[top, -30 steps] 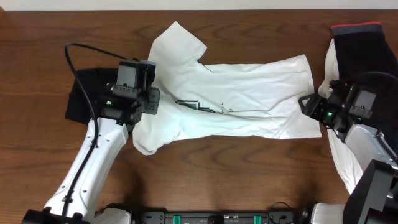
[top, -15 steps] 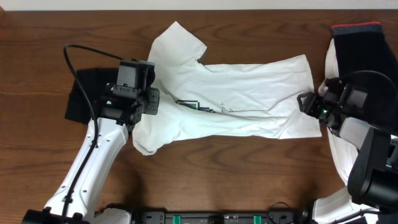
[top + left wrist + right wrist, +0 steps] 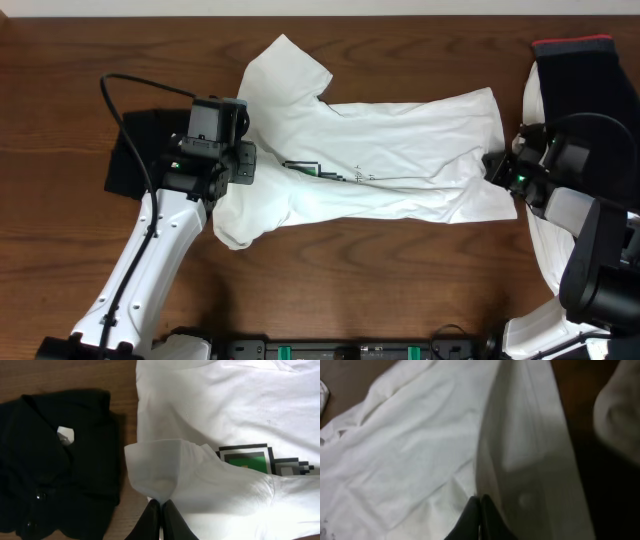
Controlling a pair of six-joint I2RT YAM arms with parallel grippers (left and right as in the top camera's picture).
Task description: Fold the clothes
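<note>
Garment: white T-shirt (image 3: 400, 150) spread sideways across the middle of the table (image 3: 380, 280), collar end to the left, hem to the right, one sleeve pointing to the far edge, the other bunched toward the near edge.
Logo: green-and-black square (image 3: 245, 457) face up near the collar end, with creases running along the body beside it.
Left grip: left end effector (image 3: 161, 510) clenched on a raised fold of white cloth at the collar end, near the logo.
Right grip: right end effector (image 3: 480, 507) pinched shut on the hem edge at the right end of the shirt.
Step, as judged: both ends held, so probably a stretch or a lengthwise fold about to begin.
Doing it well: lift both ends together and level; keep light tension to draw out the creases; carry the held edge over in one sweep onto the opposite edge; let go only once the cloth lies flat.
Left neighbour: black garment (image 3: 50, 460) with buttons and a small white tag, just apart from the shirt's edge beneath the left arm; could get dragged along.
Right neighbour: dark garment with a red band (image 3: 570, 50) and pale cloth (image 3: 545, 250) heaped under the right arm, just beside the hem; could snag on a pull to the right.
Cable: black loop (image 3: 130, 85) over the left arm, above the black garment, apart from the shirt.
</note>
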